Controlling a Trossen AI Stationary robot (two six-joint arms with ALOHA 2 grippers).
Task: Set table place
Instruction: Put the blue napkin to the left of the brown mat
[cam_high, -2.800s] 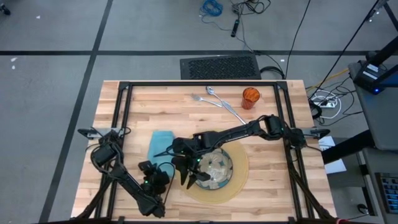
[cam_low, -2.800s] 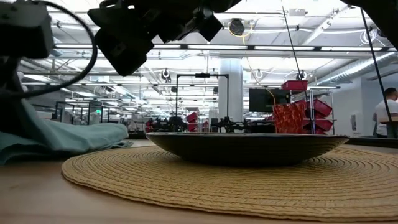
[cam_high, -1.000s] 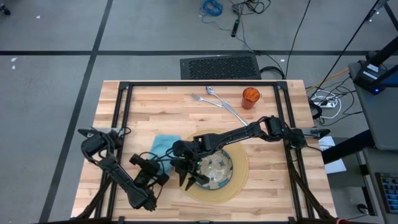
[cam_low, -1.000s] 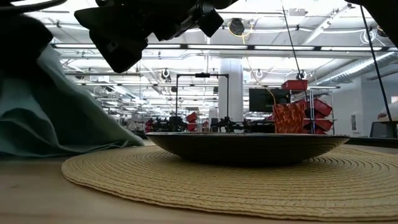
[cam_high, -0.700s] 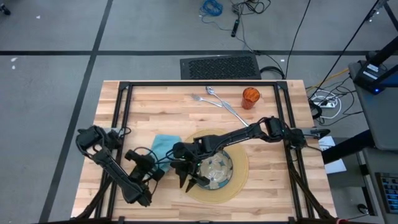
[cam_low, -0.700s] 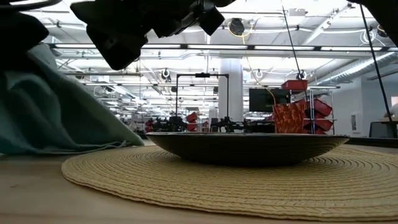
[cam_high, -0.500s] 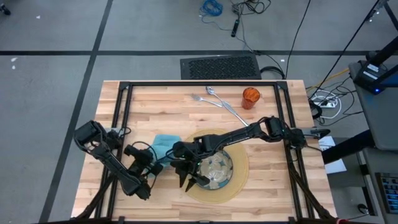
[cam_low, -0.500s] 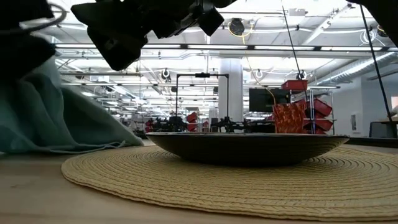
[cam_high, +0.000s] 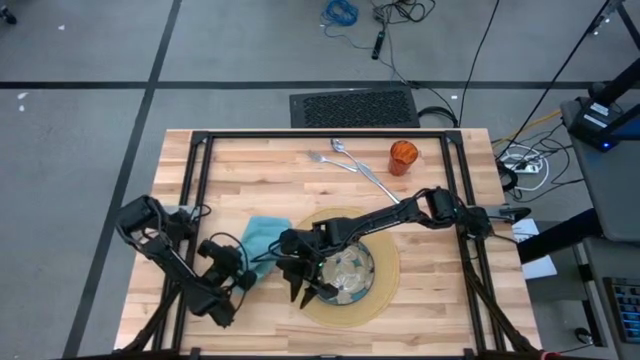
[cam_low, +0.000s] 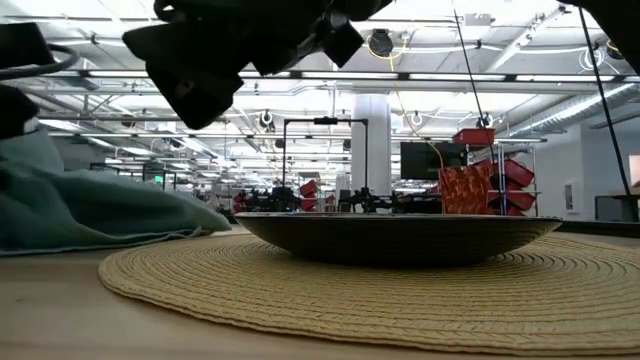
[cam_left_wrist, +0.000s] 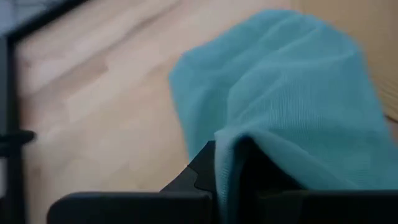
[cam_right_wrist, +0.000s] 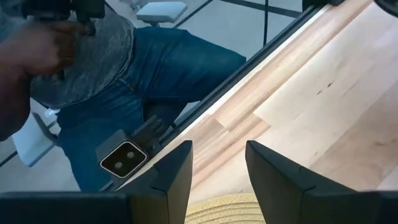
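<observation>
Left gripper clenched on the teal napkin; right gripper spread, holding nothing.

Napkin lies on the table at the mat's nine o'clock. Right gripper hovers over the plate. Cutlery and orange cup sit toward twelve o'clock.

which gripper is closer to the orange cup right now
Right. The right gripper, open, hangs over the plate's left edge, well short of the orange cup at the far side. The left gripper, shut on the teal napkin, is farther away.
</observation>
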